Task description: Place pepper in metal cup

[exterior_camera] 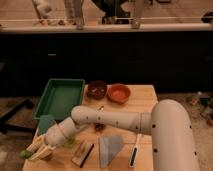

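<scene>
My gripper [36, 149] is held above the table's front left corner, at the end of the white arm [115, 120] that reaches across the table. It is shut on the small bright green pepper [24, 154], which sticks out at the left of the fingertips, past the table's edge. A small dark round thing [100, 127] shows just under the arm at mid-table; it looks like the metal cup, mostly hidden by the arm. It lies well to the right of the gripper.
A green tray [59, 95] stands at the back left, with a brown bowl [96, 89] and an orange bowl [119, 92] to its right. A pale green cup [70, 141] sits beside the wrist. A pale tan block [82, 152], grey wedge [110, 147] and white utensil [134, 155] lie at the front.
</scene>
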Available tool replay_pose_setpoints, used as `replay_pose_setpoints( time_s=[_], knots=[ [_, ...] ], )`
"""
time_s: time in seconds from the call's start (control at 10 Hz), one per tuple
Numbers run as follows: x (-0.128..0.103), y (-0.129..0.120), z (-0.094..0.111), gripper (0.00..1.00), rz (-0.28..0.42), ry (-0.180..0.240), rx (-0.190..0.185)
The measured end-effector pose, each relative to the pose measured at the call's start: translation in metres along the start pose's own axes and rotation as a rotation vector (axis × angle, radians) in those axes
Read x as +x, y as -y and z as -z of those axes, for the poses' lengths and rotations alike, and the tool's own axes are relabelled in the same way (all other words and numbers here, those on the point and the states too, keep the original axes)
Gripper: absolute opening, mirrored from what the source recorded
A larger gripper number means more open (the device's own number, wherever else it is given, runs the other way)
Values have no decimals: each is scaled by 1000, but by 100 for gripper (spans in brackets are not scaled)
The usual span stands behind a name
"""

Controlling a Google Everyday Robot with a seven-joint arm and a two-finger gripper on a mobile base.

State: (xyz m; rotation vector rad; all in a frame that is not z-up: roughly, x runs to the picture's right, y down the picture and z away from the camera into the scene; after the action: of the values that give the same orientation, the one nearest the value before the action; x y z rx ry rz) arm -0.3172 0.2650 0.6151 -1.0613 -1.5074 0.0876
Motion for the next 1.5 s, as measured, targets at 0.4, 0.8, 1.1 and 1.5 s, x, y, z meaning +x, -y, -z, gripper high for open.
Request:
replay_pose_setpoints(
  time_s=[0.4, 0.8, 1.1, 1.5],
  knots=[
    [2, 6, 4, 0, -9, 13, 9],
    [-1, 12, 10, 0, -7, 17, 26],
    [5, 14, 13, 0, -29, 32, 37],
    [20, 15, 13, 0, -60, 73, 60]
  ],
)
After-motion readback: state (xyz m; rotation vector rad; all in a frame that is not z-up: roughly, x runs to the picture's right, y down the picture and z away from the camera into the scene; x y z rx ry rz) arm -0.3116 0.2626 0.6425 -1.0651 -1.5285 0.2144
